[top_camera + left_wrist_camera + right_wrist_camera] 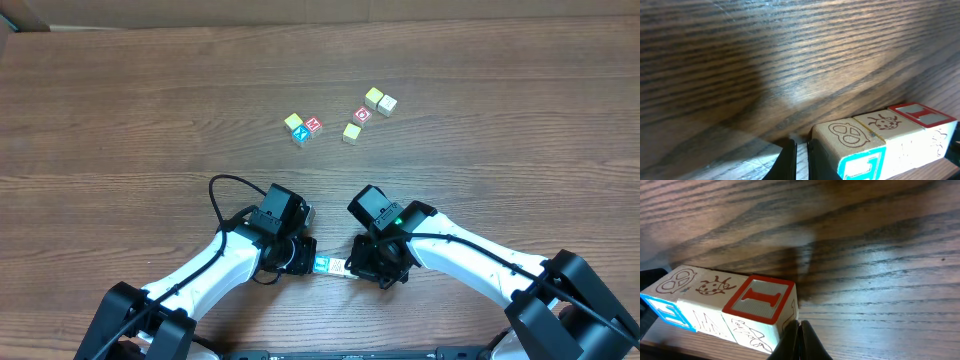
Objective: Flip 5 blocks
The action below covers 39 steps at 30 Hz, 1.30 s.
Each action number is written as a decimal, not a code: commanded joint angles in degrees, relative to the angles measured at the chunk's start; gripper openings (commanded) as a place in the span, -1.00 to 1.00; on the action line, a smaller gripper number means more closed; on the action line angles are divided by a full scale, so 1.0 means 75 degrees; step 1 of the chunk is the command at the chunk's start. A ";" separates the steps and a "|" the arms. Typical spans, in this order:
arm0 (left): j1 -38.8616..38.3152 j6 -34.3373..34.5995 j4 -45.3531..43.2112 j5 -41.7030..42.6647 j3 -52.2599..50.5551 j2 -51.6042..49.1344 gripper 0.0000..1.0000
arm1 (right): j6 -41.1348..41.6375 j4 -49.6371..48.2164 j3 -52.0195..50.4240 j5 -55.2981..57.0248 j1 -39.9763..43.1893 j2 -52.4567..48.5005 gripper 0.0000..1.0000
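- Both sets of jaws are pinched closed with nothing in them. From overhead, the left jaws and right jaws point at each other low on the brown wood-grain desk, with a short row of pale wooden alphabet cubes sandwiched between the tips. A loose trio of cubes and a loose group of four cubes sit well apart, further up the desk.
- Left wrist: the closed tips are just beside the pretzel-and-blue-faced cube. Next come the ladybug cube and the red "I" cube, all touching in a line. Can't tell if the tips actually touch the wood.
- Right wrist: same row from the other end, with the shut tips at the "I" cube's corner. I'd guess the trick is to catch that end cube high on its edge so it rolls instead of sliding, using the other arm as a backstop. One cube at a time.
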<state>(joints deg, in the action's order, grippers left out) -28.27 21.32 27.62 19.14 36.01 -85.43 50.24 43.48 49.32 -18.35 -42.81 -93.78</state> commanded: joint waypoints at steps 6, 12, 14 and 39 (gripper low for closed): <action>-0.0108 -0.0481 -0.0029 0.0125 -0.0038 -0.0076 -0.92 | 0.0545 -0.0265 -0.0026 -0.0396 -0.0050 -0.0029 -0.92; -0.0108 -0.0592 -0.0096 -0.0149 -0.0038 -0.0213 -0.92 | 0.0746 -0.0309 -0.0026 -0.0399 -0.0099 -0.0029 -0.92; -0.0108 -0.0600 -0.0134 -0.0178 -0.0038 -0.0338 -0.92 | 0.0883 -0.0344 -0.0026 -0.0391 -0.0192 -0.0029 -0.92; -0.0096 -0.1017 -0.0565 -0.0274 0.0020 -0.0583 -0.92 | 0.2483 -0.0711 -0.0032 -0.0227 -0.0507 -0.0029 -0.92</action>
<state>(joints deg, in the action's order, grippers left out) -28.25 15.66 23.79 16.45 36.84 -87.44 66.70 40.62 48.40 -19.20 -45.89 -93.86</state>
